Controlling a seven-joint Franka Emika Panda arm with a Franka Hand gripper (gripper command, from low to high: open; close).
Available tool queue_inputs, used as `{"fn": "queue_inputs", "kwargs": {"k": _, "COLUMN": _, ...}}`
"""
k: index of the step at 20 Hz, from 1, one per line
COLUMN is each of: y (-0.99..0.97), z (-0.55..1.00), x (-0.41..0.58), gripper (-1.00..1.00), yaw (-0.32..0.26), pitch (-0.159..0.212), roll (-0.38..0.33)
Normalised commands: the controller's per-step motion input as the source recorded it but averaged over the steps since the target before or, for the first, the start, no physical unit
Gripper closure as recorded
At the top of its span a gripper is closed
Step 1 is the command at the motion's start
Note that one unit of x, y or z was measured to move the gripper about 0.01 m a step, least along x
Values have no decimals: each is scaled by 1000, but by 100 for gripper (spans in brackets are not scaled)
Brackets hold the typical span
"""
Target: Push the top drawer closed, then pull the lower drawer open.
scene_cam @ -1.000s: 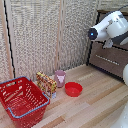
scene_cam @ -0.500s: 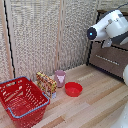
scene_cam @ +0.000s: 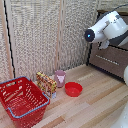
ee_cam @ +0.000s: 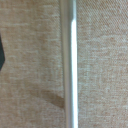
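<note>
The dark brown cabinet (scene_cam: 116,67) stands at the exterior view's right edge. A drawer front with a thin silver bar handle (scene_cam: 108,59) shows below the arm; I take it for the lower drawer (scene_cam: 102,64), and it looks shut. The top drawer is mostly hidden behind the white arm (scene_cam: 107,26). The arm's hand points toward the cabinet. I cannot make out the fingers in either view. The wrist view shows only a drawer front and its silver bar handle (ee_cam: 70,65).
A red wire basket (scene_cam: 22,100) sits on the wooden floor at the exterior view's left. A patterned box (scene_cam: 46,83), a pink cup (scene_cam: 60,77) and a red bowl (scene_cam: 73,89) stand together in the middle. A woven screen (scene_cam: 40,35) forms the back wall.
The arm's end has shifted very slightly toward the exterior view's left. The basket, box, cup and bowl have stayed put.
</note>
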Motion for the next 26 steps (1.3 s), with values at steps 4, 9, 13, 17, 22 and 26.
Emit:
{"fn": "queue_inputs", "kwargs": {"k": 4, "y": 200, "z": -191, "x": 174, "gripper": -100, "yaw": 25, "pitch": -58, "roll": 81}}
{"fn": "queue_inputs", "kwargs": {"k": 9, "y": 185, "z": -317, "x": 184, "gripper": -100, "yaw": 6, "pitch": -67, "roll": 54}}
{"fn": "queue_inputs", "kwargs": {"k": 13, "y": 213, "z": -459, "x": 199, "gripper": -100, "yaw": 0, "pitch": -54, "roll": 27}}
{"fn": "queue_inputs", "kwargs": {"k": 17, "y": 225, "z": -552, "x": 181, "gripper": -100, "yaw": 4, "pitch": -23, "roll": 0}}
{"fn": "queue_inputs", "kwargs": {"k": 22, "y": 187, "z": -454, "x": 125, "gripper": -100, "yaw": 5, "pitch": 0, "roll": -31}}
{"fn": "queue_inputs", "kwargs": {"k": 26, "y": 44, "z": -327, "x": 103, "gripper": -100, "yaw": -7, "pitch": 18, "roll": -67}}
